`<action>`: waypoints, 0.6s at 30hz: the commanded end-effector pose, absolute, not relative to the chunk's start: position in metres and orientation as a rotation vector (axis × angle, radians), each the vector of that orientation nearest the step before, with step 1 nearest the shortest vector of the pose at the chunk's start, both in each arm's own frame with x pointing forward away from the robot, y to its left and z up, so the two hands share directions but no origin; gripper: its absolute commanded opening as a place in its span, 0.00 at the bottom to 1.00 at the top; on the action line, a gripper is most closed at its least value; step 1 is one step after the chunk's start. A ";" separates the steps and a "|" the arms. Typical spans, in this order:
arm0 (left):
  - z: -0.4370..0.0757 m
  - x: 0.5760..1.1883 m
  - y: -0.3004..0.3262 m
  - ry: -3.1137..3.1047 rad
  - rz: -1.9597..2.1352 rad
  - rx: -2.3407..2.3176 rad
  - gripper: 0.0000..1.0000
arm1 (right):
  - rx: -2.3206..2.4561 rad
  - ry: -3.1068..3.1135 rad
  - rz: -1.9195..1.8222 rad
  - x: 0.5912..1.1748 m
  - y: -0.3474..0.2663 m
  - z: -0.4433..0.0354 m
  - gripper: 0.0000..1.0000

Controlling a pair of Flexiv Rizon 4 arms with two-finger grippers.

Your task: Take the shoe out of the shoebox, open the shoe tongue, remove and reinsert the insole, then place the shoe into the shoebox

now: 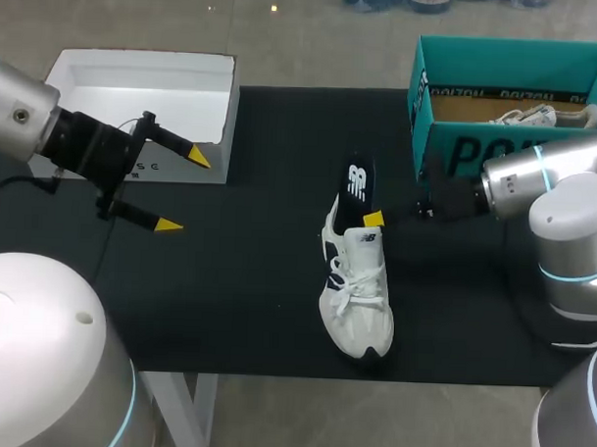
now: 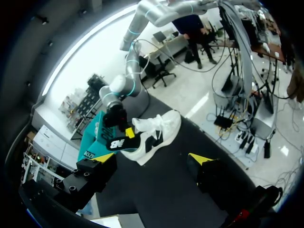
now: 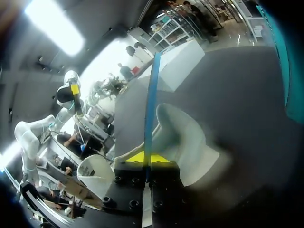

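**Spread left gripper [image 1: 182, 191], clamped right gripper [image 1: 374, 219]**

The left arm [image 1: 28, 116] comes in from the left side. Its two yellow-tipped fingers [image 1: 198, 157] stand well apart and hold nothing. The right arm [image 1: 535, 178] reaches in toward the middle, with both fingers pressed from either side onto the thin insole [image 1: 359, 180].

A white logo sits on the dark insole [image 1: 358, 182]. Dark lettering, partly hidden, crosses the teal shoebox [image 1: 456, 151] wall.

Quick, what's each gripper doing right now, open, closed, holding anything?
Left gripper: open, holding nothing.
Right gripper: shut on the insole.
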State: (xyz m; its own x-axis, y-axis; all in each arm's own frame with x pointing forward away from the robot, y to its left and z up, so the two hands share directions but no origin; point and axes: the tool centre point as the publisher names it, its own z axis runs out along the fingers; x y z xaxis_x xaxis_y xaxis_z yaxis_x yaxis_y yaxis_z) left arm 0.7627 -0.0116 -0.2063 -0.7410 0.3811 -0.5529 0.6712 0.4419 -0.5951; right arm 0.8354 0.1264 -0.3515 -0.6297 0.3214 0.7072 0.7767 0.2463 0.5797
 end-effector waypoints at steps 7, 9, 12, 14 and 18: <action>-0.206 0.762 -0.012 2.365 -1.197 0.899 1.00 | -1.019 -2.061 -1.331 0.815 0.128 -0.361 0.00; -0.206 0.762 -0.012 2.365 -1.197 0.899 1.00 | -1.022 -2.065 -1.329 0.816 0.129 -0.360 0.00; -0.206 0.762 -0.012 2.365 -1.197 0.899 1.00 | -1.027 -2.078 -1.333 0.824 0.130 -0.355 0.46; -0.206 0.762 -0.012 2.365 -1.197 0.899 1.00 | -1.028 -2.085 -1.341 0.829 0.130 -0.352 0.89; -0.206 0.762 -0.012 2.365 -1.197 0.899 1.00 | -1.034 -2.105 -1.353 0.844 0.130 -0.348 0.89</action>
